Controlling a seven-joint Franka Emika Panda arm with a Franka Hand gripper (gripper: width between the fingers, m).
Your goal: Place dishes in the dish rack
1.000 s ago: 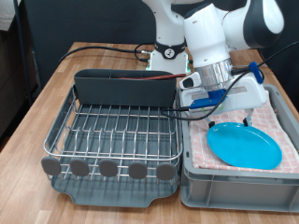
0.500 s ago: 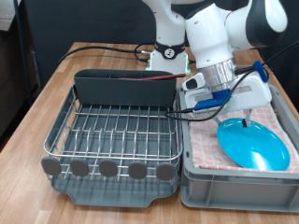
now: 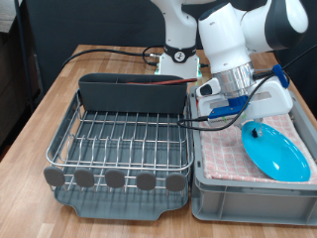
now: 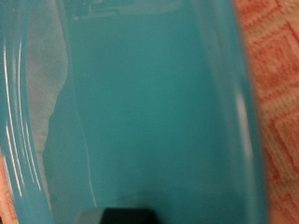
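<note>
Gripper (image 3: 256,127) at right of frame: we see it clamped on the tilted light-blue plate (image 3: 276,154), raised over the checked cloth (image 3: 297,127) in the grey bin (image 3: 248,194); dish rack (image 3: 124,149) sits lower left.

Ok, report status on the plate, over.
Gripper shut on blue plate, tilted up over checked cloth in grey bin. Dish rack holds no dishes.

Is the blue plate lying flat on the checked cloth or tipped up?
Tipped up: the plate slants above the cloth in the bin, one edge raised at the gripper.
</note>
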